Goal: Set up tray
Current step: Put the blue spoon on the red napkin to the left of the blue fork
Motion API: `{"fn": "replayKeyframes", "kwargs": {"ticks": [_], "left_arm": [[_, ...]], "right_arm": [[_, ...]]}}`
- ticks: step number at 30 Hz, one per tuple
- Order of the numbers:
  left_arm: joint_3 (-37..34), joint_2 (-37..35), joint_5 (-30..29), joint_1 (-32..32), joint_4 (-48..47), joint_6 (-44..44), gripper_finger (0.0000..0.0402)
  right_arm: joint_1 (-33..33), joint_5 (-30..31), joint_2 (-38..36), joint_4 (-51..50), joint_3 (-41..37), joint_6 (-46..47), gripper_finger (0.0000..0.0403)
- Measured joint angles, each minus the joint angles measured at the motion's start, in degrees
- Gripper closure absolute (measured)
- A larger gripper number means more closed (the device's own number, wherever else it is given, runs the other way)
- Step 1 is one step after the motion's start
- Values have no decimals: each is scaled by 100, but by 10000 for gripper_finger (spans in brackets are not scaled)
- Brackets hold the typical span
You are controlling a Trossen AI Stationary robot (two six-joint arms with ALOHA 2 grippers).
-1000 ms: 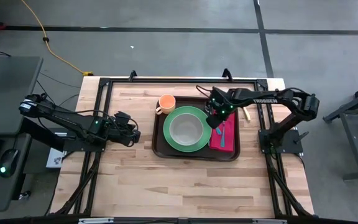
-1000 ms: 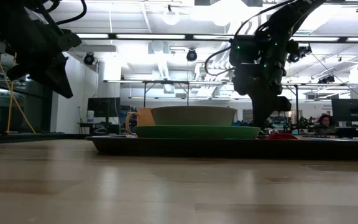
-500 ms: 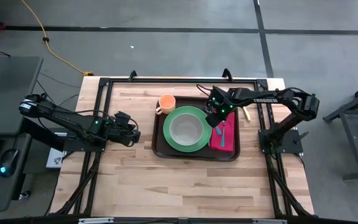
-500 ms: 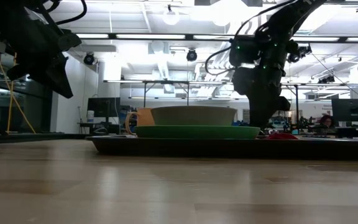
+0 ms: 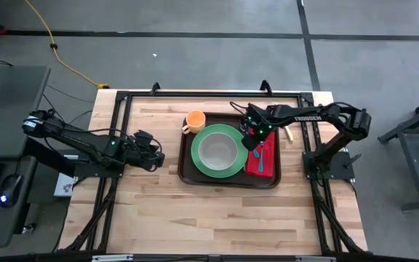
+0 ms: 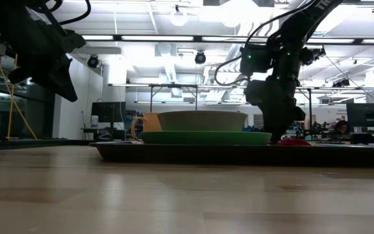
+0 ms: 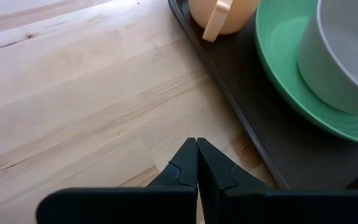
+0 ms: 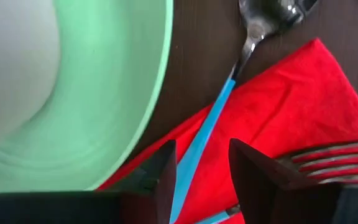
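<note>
tray (image 5: 188, 173): you've got it mid-table, slightly toward the right arm's side; dark brown, flat on the wood. In the low view it reads as a long dark slab (image 6: 239, 153).
green plate (image 5: 198, 156): on the tray, its left-centre part. Grey bowl (image 5: 217, 151) sits in it.
orange cup (image 5: 195, 121): on the tray's far left corner, just beside the plate, handle pointing out toward the left arm.
red napkin (image 5: 268, 161): lies on the tray's right part, beside the plate; one edge tucks under the plate rim in the right wrist view (image 8: 278, 112).
spoon (image 8: 232, 87): blue handle, metal bowl; lies diagonally, handle on the napkin, bowl end on bare tray.
fork (image 8: 328, 163): metal tines on the napkin, next to the spoon handle.
right gripper (image 5: 252, 140): you're low over the napkin's near-plate edge, fingers (image 8: 160, 177) spread, straddling the spoon handle, nothing pinched.
left gripper (image 5: 156, 158): parked over bare table just off the tray's left edge, fingers (image 7: 188, 168) pressed together, empty.
wooden item (image 5: 287, 133): on the table outside the tray's right edge; you can't tell what it is.
</note>
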Motion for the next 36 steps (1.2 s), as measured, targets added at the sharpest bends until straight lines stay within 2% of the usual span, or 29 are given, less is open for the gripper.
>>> {"fn": "replayKeyframes", "kwargs": {"ticks": [13,23,30,36], "left_arm": [[0,0,0,1,42,2,371],[0,0,-34,2,59,129,371],[0,0,-107,0,75,157,371],[0,0,-107,2,77,157,371]], "right_arm": [[121,20,459,120,7,-44,281],[336,675,568,151,11,-87,285],[542,915,577,221,4,-14,332],[557,713,577,291,2,61,373]]}}
